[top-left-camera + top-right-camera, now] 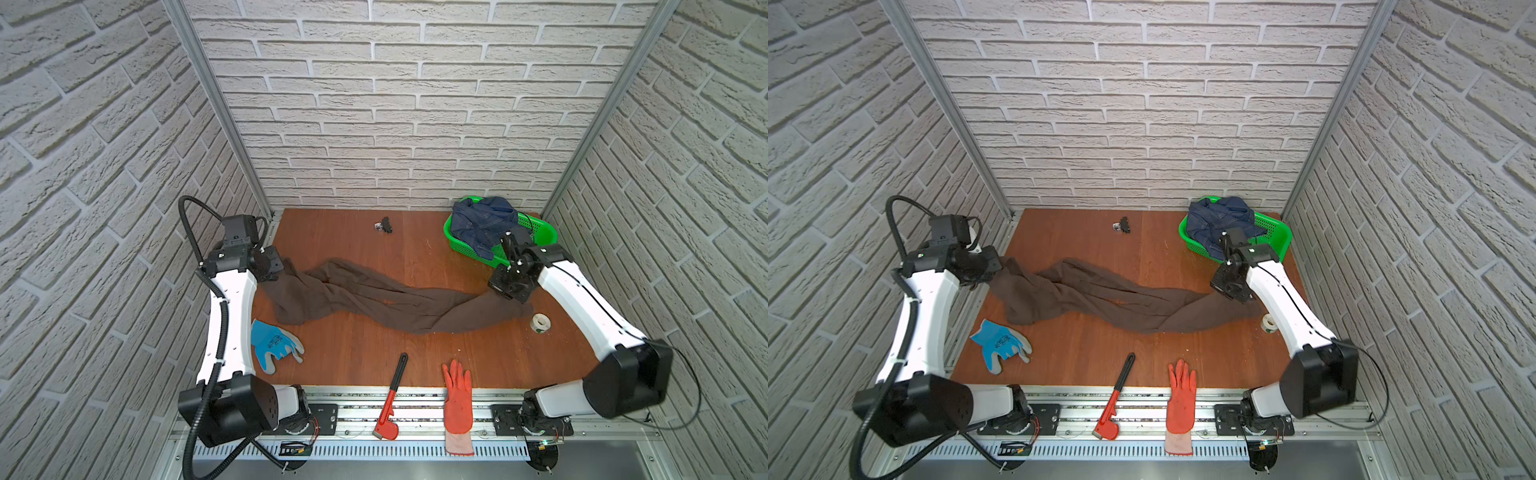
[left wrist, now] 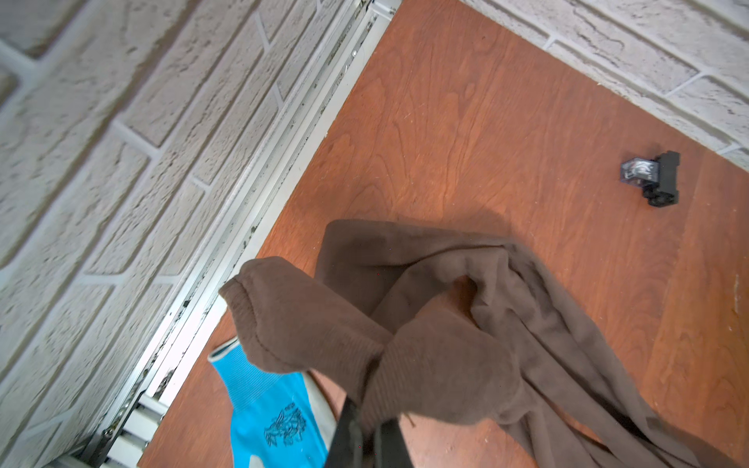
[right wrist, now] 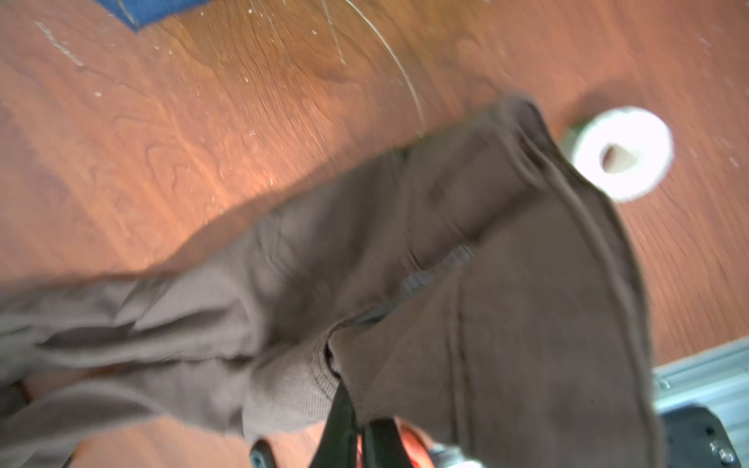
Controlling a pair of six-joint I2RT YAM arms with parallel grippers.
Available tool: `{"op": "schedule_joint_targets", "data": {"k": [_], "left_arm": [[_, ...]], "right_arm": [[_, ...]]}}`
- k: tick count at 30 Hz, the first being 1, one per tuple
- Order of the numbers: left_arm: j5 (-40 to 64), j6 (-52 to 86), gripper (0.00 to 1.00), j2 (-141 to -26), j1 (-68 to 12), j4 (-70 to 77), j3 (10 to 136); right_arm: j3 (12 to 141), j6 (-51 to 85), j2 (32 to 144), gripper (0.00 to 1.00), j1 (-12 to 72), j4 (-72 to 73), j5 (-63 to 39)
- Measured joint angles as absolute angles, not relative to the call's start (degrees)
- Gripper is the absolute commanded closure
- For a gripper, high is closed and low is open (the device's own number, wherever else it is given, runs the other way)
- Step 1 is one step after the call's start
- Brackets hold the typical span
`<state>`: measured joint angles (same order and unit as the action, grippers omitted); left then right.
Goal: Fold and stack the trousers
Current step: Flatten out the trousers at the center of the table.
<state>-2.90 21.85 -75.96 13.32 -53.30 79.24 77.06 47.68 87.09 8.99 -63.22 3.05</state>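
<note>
You are working on the opening step, I judge: getting the trousers (image 1: 374, 301) straightened before any fold. They are lying across the middle of the bench (image 1: 353, 365) as a twisted rope, sagging between your two arms (nothing is folded yet). The left fingers (image 2: 349, 429) are clamping the bunched, ribbed end near the bench's left edge. The right fingers (image 3: 339, 417) are pinching the opposite end, probably the waistband, though that view is blurring. The next move is calling for drawing both ends apart to shake the twist out, while steering clear of the tape roll (image 3: 624, 154) lying just beside the right-hand cloth.
</note>
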Motion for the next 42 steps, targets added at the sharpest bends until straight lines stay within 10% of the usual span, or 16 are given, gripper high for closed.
{"op": "schedule_joint_targets", "data": {"k": [21, 42], "left_arm": [[-2.1, 21.8, 1.00, -81.2, 15.4, -49.4, 77.3], [-0.3, 21.6, 1.00, -79.9, 16.5, -49.3, 75.2]], "right_arm": [[78.7, 44.0, 99.4, 0.55, 6.5, -60.2, 3.6], [64.2, 41.7, 87.4, 0.52, 0.1, -62.6, 2.5]]}}
